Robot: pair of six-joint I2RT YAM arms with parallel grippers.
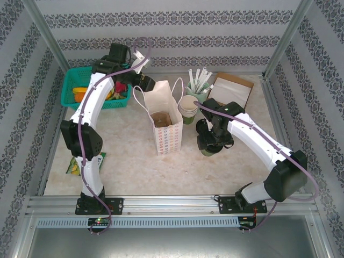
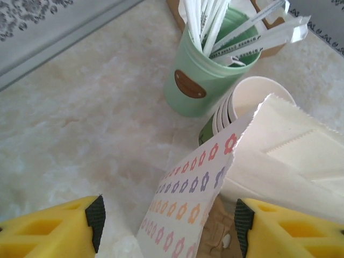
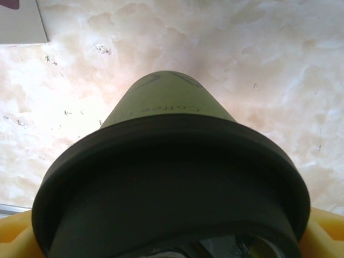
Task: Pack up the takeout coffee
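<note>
The only writing I could actually read was "Coffee" on the dark green side of the takeout coffee (image 3: 169, 102), upside down from my right wrist. Its black lid (image 3: 172, 183) was on. My right gripper (image 1: 211, 141) was clamped on it, with a yellow finger on either side of the lid. The cup was around mid-table, a bit toward the right edge and just right of the paper bag (image 1: 167, 131). I couldn't tell if its base was touching the table (image 1: 129, 161).

The bag had no words, just rows of little red, orange and purple flowers. It stood upright and open with something brown down inside, no idea what.

My left gripper (image 2: 169, 223) was at the bag's rim, fingers spread wide. The flowered wall stood between the black pads (image 2: 95, 220) with nothing pinched.

Just beyond the bag was a mint green tumbler (image 2: 196, 86) with a brown oval label (image 2: 190, 84), its writing too small to read. It was stuffed with paper-wrapped straws (image 2: 252, 32), and I couldn't read the print on those either.

A stack of lidless cups (image 2: 258, 94) stood right beside it, nested, the top one empty.

- A brown cardboard box (image 1: 232, 88) lay toward the far right corner.
- A teal basket (image 1: 72, 88) sat in the far left corner with yellow, orange and red stuff in it.
- A green packet (image 1: 72, 166) lay by the left edge.
</note>
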